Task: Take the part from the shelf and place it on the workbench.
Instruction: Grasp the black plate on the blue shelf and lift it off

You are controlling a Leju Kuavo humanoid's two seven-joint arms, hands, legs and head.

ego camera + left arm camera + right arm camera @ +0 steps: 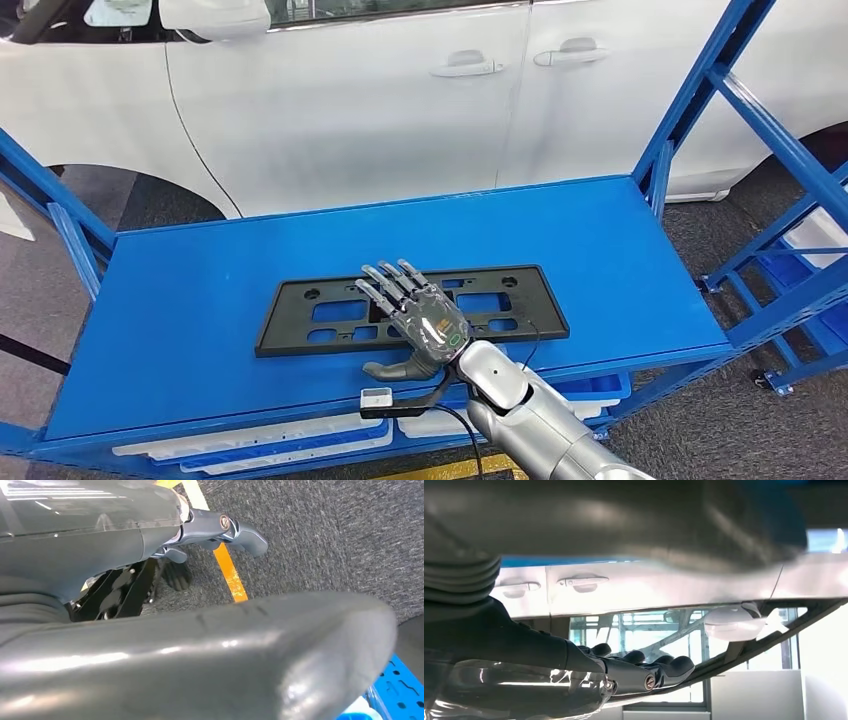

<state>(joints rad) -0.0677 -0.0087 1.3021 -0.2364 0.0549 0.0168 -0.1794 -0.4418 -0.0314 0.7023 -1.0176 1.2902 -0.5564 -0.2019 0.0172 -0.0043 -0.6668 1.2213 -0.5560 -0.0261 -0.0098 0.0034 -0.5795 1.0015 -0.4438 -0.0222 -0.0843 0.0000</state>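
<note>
We count one part, a black rectangular frame plate point(412, 310) with several cut-out windows, lying flat on the blue shelf top point(200, 300), roughly centred and skewed slightly to the front edge. One right robot hand point(418, 318) lies over the plate's middle, palm down, fingers point(385, 282) straight and spread, thumb point(392, 368) out past the plate's near edge; it holds nothing. In the left wrist view the left robot hand point(220, 530) hangs above grey carpet point(325, 535) with one yellow floor line point(227, 570); we cannot tell its finger state. Open blue surface lies on both sides of the plate, and its far edge is well apart from the shelf's back rim. One white car point(350, 100) stands behind, two door handles point(467, 68) showing. White trays point(280, 440) sit on the lower level.
</note>
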